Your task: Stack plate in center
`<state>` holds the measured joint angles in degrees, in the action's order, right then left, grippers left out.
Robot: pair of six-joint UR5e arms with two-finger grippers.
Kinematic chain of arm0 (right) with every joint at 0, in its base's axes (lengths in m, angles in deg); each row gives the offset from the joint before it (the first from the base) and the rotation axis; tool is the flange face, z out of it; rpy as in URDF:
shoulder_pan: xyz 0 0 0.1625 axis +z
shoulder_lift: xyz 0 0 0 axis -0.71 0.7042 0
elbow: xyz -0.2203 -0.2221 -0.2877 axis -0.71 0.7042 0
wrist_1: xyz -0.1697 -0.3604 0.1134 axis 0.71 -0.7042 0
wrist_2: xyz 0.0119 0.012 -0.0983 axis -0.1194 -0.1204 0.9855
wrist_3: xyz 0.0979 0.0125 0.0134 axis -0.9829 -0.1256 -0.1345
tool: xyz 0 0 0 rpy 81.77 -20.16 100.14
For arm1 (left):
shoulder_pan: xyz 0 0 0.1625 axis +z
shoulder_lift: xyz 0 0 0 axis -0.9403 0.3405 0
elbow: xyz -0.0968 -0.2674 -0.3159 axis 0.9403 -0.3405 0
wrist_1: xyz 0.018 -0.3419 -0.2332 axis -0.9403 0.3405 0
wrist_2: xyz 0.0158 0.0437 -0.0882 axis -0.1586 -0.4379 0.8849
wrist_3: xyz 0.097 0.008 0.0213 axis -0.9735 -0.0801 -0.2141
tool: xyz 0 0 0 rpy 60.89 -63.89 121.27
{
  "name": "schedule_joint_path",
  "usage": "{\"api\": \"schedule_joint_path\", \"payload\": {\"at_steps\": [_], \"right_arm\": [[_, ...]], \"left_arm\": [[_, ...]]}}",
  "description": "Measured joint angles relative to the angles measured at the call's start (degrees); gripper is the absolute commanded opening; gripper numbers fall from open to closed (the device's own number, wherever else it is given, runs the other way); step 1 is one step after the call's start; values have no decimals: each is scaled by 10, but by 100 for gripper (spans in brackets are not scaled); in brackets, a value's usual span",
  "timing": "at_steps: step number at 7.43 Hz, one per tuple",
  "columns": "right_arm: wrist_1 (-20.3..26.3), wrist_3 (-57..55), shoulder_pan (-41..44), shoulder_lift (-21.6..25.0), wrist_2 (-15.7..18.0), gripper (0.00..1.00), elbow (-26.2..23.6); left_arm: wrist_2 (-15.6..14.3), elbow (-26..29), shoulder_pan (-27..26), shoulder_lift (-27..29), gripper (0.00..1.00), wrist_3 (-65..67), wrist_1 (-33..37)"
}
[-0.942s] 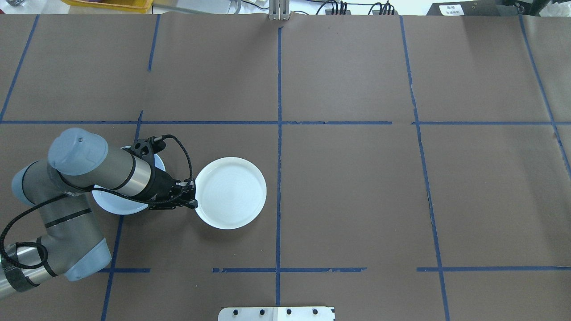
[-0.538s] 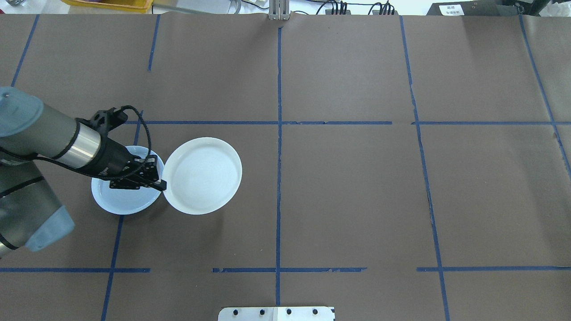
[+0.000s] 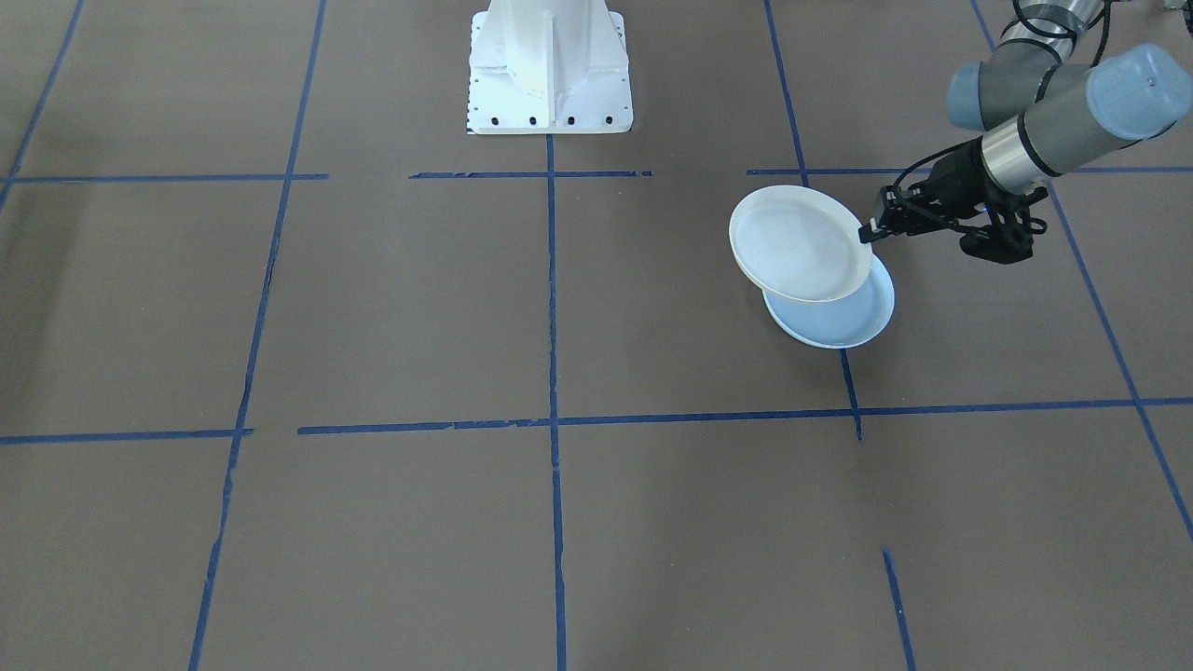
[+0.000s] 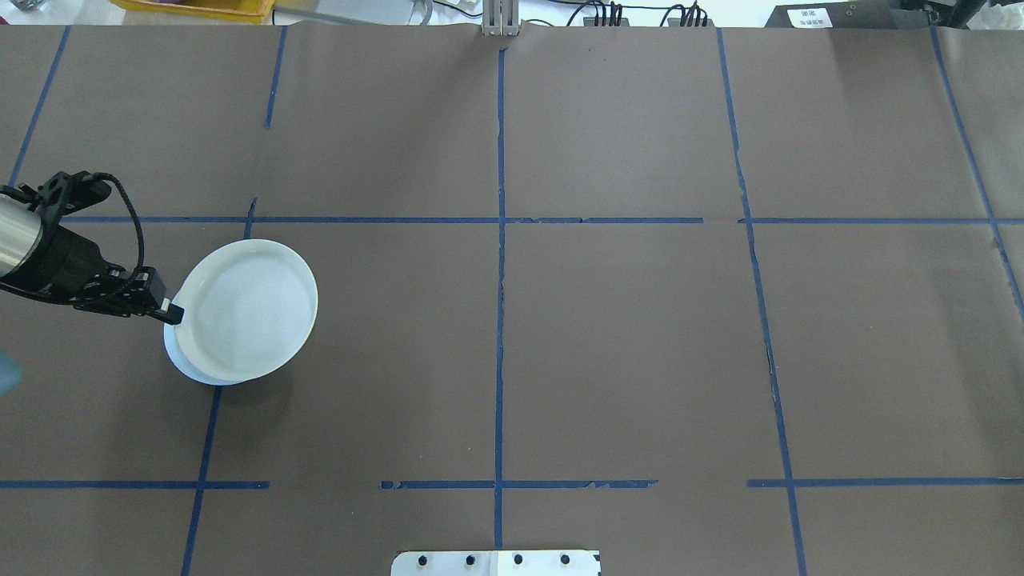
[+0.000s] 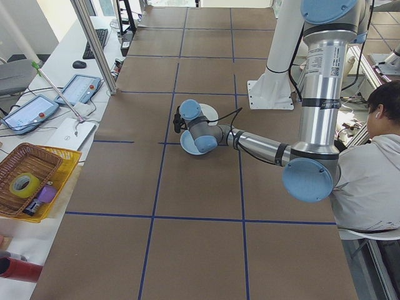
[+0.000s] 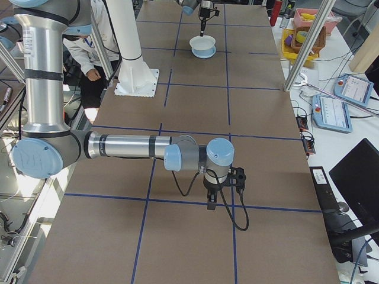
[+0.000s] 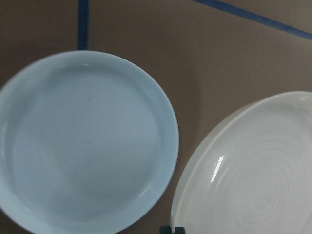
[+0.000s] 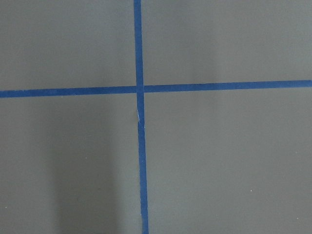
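Ridged plate (image 4: pixel 248 312) shifted over blue plate (image 4: pixel 178 362).

The overhead camera looks down from behind the robot; the front-facing one faces it steeply. Both share the ridged plate (image 4: pixel 246 310) above the smooth blue plate (image 3: pixel 834 321). Side cameras look along the table (image 5: pixel 187 187). The left wrist camera, seemingly close, shows both plates.
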<state>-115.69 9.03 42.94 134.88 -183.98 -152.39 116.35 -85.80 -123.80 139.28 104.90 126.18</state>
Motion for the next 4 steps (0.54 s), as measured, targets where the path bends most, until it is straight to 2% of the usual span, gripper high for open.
{"api": "schedule_joint_path", "payload": {"at_steps": [2, 3, 4], "right_arm": [[0, 0, 0, 0, 0, 100, 0], [0, 0, 0, 0, 0, 100, 0], [0, 0, 0, 0, 0, 100, 0]], "left_arm": [[-1, 47, -4, 3, 0, -22, 1], [-1, 63, -4, 6, 15, -25, 1], [0, 72, -4, 8, 99, -25, 1]]}}
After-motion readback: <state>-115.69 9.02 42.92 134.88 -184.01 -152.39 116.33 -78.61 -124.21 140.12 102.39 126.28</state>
